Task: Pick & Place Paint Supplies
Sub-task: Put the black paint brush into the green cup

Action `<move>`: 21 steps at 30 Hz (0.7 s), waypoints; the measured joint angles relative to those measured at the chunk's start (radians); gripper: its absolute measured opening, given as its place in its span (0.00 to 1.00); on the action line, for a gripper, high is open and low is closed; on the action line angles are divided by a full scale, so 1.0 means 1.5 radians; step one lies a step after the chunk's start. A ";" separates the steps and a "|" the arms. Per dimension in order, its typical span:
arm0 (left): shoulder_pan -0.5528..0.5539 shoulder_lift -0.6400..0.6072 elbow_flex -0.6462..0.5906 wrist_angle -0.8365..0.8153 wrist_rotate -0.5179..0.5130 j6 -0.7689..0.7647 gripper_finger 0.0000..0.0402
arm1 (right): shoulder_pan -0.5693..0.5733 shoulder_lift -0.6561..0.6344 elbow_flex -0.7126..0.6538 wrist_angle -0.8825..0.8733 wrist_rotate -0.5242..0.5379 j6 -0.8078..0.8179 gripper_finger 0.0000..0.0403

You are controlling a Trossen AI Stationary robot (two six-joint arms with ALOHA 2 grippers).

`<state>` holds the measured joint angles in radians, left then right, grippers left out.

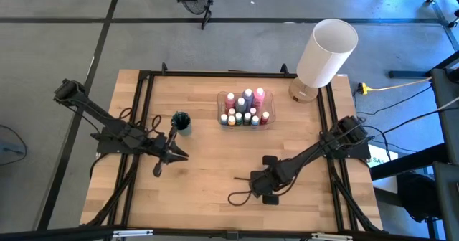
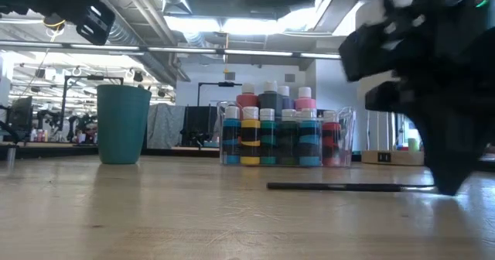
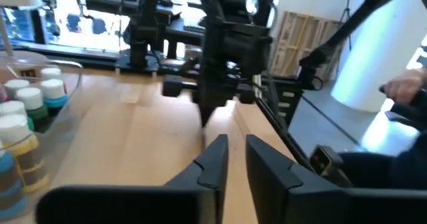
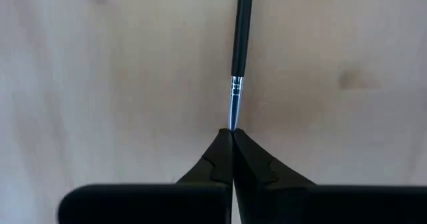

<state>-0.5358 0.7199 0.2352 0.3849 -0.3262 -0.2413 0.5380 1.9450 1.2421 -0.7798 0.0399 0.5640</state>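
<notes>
While the small paint bottles (image 1: 245,109) already stand packed in the clear plastic tray (image 1: 221,109) mid-surface, I have my right hand (image 1: 252,177) closed on the light tip of a thin dark-handled paintbrush (image 4: 240,37) lying flat. My left hand (image 1: 176,152), slightly parted and empty, hangs near the teal cup (image 1: 181,122). Bare wooden surface (image 1: 208,162) surrounds the brush, the front edge close.

1. The flat wooden desk (image 1: 215,166) is pale tan with a faint plank grain.
2. The round plastic cup (image 2: 122,124) is teal.
3. The small paint bottles (image 2: 282,132) in the clear tray have white caps, with yellow, blue, green and red bands.
4. The thin paintbrush (image 4: 240,37) has a black handle and a silvery ferrule.
5. The tall cylindrical lamp (image 1: 326,52) is white.
</notes>
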 joint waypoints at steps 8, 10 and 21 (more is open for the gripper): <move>0.001 0.061 0.000 0.091 -0.039 -0.002 0.32 | 0.010 -0.002 0.016 -0.023 0.028 0.010 0.00; 0.001 0.081 0.000 0.121 -0.045 0.002 0.37 | 0.013 -0.002 0.016 -0.027 0.031 0.018 0.00; 0.002 0.169 0.045 0.185 -0.104 0.114 0.44 | 0.011 -0.003 0.052 -0.047 0.068 0.056 0.00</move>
<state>-0.5323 0.9733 0.3027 0.6618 -0.4821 -0.0709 0.5543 1.9400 1.3204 -0.8509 0.1421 0.6479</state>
